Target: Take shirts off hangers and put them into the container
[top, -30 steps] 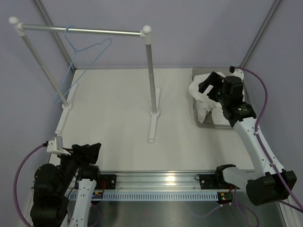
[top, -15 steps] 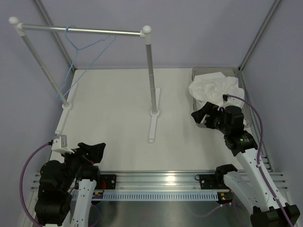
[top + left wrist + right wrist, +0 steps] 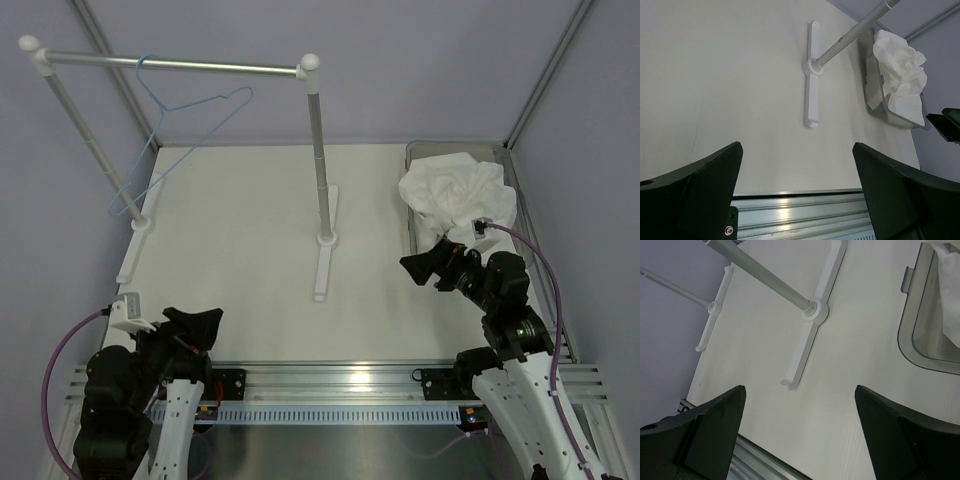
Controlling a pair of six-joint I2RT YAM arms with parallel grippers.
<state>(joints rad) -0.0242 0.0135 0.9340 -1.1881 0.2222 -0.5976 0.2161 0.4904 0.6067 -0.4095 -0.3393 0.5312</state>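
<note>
The large plain white short-sleeved shirt (image 3: 455, 195) sits bunched in the rectangular translucent grey plastic bin (image 3: 440, 147) at the far right of the white table (image 3: 240, 230), with some folds draped over its left rim. The thin light-blue wire hanger (image 3: 205, 103) hangs bare and tilted on the silver metal rail (image 3: 170, 66), well apart from the shirt. My right gripper (image 3: 800, 405) hovers just near of the bin, jaws spread wide with nothing between them. My left gripper (image 3: 796, 150) is raised by its base, equally wide and empty. I judge the drop-off done. If I make another move, it would be tucking the overhanging cloth inside, which calls for a light pinch on thin fabric that will slump.
</note>
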